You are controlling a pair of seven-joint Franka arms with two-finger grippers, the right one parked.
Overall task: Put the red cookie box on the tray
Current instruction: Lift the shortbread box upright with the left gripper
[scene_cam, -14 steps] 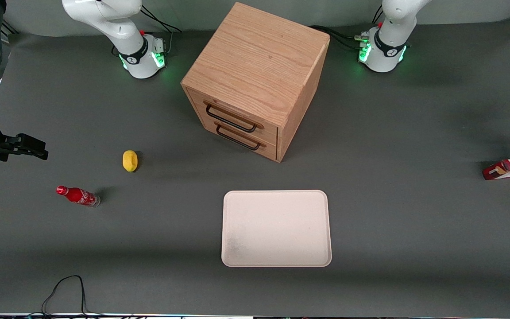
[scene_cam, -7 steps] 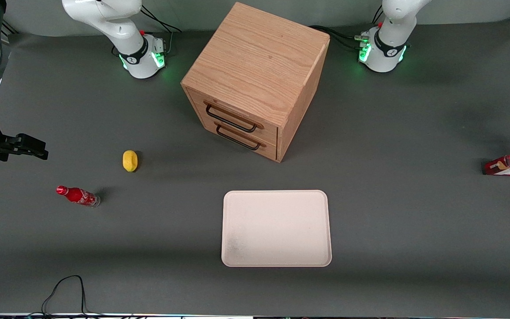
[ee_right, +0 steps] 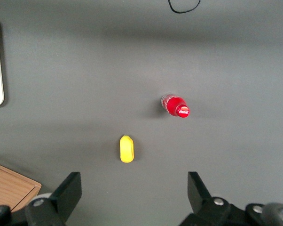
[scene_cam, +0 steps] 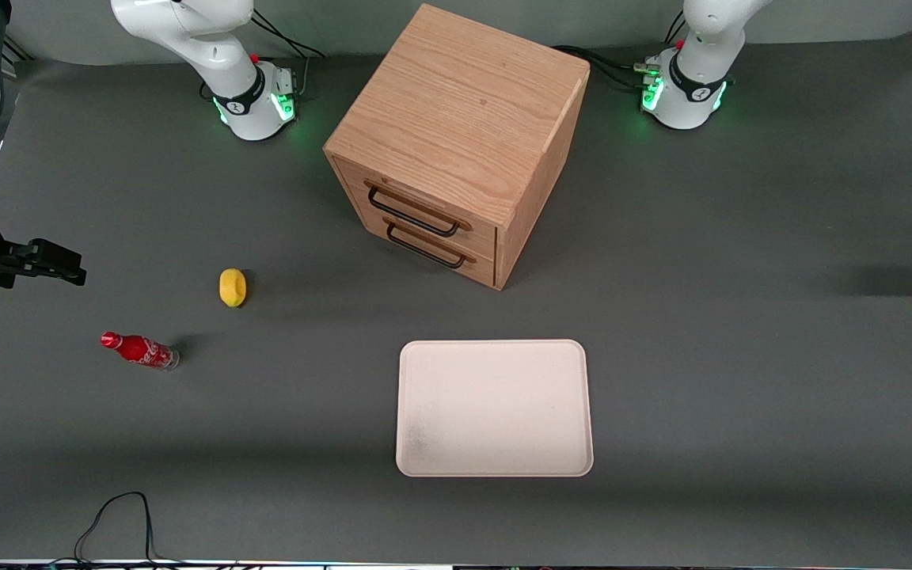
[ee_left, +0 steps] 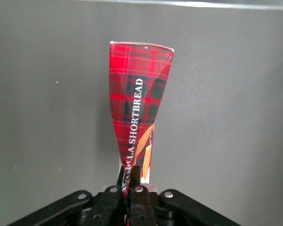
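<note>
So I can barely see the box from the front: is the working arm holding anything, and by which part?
Yes: the gripper is shut on the red cookie box, pinching its end nearest the wrist, above the table's working-arm end.

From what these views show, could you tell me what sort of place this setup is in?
Probably a robotics lab bench, not a home. A dark grey mat holds staged props: a wooden drawer cabinet, a tray, a soda bottle. At the working arm's end, the gripper is shut on the red cookie box.

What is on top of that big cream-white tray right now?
Nothing: the cream-white rectangular tray lies bare. The red tartan cardboard cookie box is off it, pinched in the left gripper at the working arm's table end.
</note>
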